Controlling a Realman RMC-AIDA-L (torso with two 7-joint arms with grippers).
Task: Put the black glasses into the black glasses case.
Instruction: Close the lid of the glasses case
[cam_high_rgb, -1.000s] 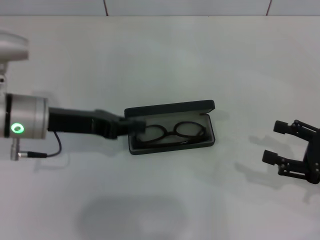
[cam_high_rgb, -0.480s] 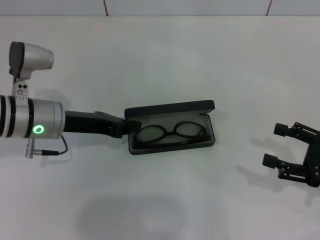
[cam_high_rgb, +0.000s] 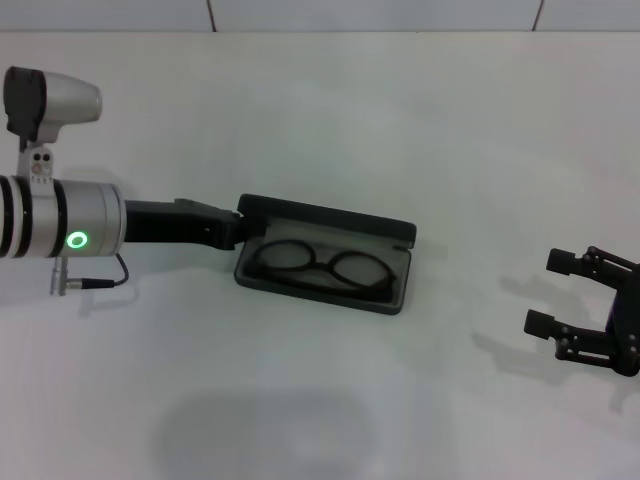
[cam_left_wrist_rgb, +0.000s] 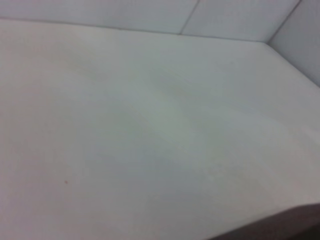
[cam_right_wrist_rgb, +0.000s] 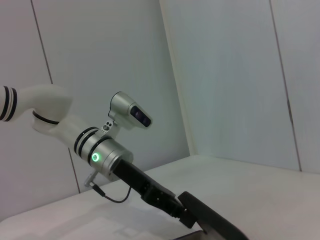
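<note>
Mid-desk: black glasses (cam_high_rgb: 320, 266) lie inside open black glasses case (cam_high_rgb: 325, 255). Left claw (cam_high_rgb: 240, 228) at case's left end, shut. Right claw (cam_high_rgb: 570, 305) spread, idle near right edge. Next, likely: lid shut.

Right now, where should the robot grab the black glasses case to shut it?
Probably the raised lid's long far edge on the rectangular matte black glasses case, coming from behind and pushing it down over the thin black-framed glasses. The left gripper sits at its left end.
</note>
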